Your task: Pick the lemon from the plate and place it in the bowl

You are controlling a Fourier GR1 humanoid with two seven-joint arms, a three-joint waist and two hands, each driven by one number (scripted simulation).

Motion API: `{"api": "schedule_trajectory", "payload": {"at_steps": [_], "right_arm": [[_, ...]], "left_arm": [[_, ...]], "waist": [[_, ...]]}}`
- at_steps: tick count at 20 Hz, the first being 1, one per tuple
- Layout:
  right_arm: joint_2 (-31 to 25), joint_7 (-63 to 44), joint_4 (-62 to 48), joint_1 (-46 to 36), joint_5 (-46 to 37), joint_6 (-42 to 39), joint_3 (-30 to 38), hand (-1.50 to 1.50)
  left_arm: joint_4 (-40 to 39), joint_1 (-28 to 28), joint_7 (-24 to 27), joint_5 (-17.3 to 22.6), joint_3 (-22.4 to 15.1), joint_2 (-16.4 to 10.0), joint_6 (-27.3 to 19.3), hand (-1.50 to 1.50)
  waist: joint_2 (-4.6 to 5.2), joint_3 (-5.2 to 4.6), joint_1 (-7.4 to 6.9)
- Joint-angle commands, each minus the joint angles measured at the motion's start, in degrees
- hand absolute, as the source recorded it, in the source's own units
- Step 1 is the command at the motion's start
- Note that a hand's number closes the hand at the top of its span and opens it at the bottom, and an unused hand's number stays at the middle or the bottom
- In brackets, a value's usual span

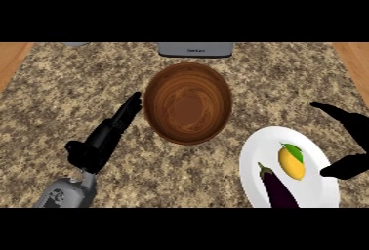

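A yellow lemon (291,163) with a green leaf lies on the white plate (256,151) at the lower right, next to a dark purple eggplant (277,188). The brown wooden bowl (188,102) sits in the middle of the counter, with nothing in it. My right hand (349,129) hovers at the plate's right rim, open, fingers and thumb spread on either side, a short way right of the lemon and not touching it. My left hand (108,134) rests open just left of the bowl, fingers straight and pointing toward the bowl's rim.
The counter is speckled granite, with wooden strips at the far left and right. A grey appliance (195,49) stands behind the bowl at the back edge, and another grey object (74,44) peeks in at the back left.
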State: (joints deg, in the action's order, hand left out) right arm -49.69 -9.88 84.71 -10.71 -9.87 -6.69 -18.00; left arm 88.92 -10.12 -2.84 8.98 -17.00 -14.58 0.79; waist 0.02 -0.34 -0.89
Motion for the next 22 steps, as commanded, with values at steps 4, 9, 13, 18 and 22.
{"api": "schedule_trajectory", "payload": {"at_steps": [4, 9, 13, 18, 22], "right_arm": [[-3.91, -22.62, 8.31, -7.02, 8.74, -21.97, -4.28, -1.5], [2.79, -36.06, 7.38, -13.53, 13.66, -27.88, -4.71, -1.5], [8.13, -44.29, 10.27, -13.33, 14.36, -28.52, -4.34, -1.5], [10.9, -38.28, 9.13, -8.11, 4.73, -27.63, -3.88, -1.5], [12.12, -38.48, 12.72, -7.23, 1.16, -29.43, -2.03, -1.5]], "left_arm": [[1.11, 1.86, 0.17, -0.68, -0.27, 0.05, 0.02, 0.0], [1.86, 2.94, 1.19, -1.73, -0.82, 2.29, -0.4, 0.0], [2.23, 0.47, -2.78, -1.88, 1.86, 1.57, 0.41, 0.0], [-0.64, 2.62, 2.19, -2.24, 4.1, 1.94, 3.58, 0.0], [-0.01, 0.93, -0.46, -2.78, 5.61, 3.15, 3.79, 0.0]], "waist": [[-0.25, 0.11, -0.13], [-0.07, 0.27, 0.21], [-0.1, 0.32, 0.61], [-0.02, 0.34, 0.78], [-0.04, 0.34, 0.85]]}}
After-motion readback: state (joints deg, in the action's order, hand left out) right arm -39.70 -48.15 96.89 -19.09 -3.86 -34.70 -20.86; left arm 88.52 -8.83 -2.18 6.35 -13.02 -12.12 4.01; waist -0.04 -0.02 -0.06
